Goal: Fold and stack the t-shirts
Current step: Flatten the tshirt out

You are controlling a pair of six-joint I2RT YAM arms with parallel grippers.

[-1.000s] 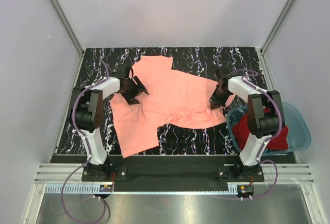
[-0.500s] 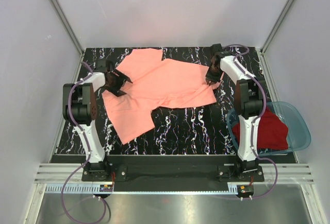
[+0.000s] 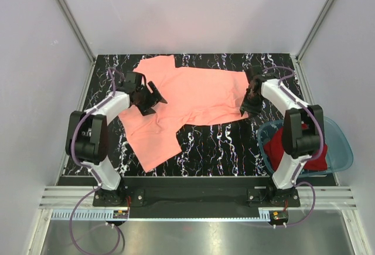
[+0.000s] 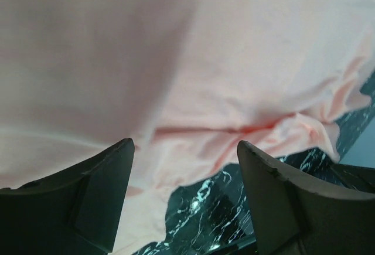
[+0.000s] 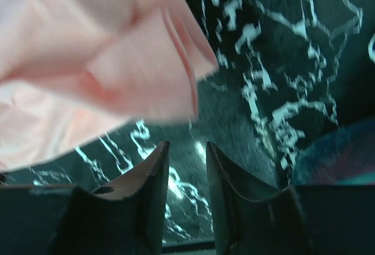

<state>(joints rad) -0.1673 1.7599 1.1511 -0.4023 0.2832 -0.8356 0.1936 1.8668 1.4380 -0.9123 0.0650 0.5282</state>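
White-walled cell, black marbled worktop (image 3: 222, 143) with one shirt spread out and one in the basin.

The salmon-pink t-shirt (image 3: 193, 97) lay rumpled across the far half of the worktop. The left pincer (image 3: 151, 98) hung over its left side, jaws wide and gripping nothing. The right pincer (image 3: 246, 109) sat at the shirt's right edge, jaws only a little parted and empty, with the cloth just ahead. The dark red t-shirt (image 3: 275, 149) lay bunched in the blue basin (image 3: 343, 149) at the right.

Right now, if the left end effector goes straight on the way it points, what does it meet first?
The salmon-pink t-shirt: its cloth fills the wrist view straight ahead of the open left end effector. Probably close, though depth is unclear.
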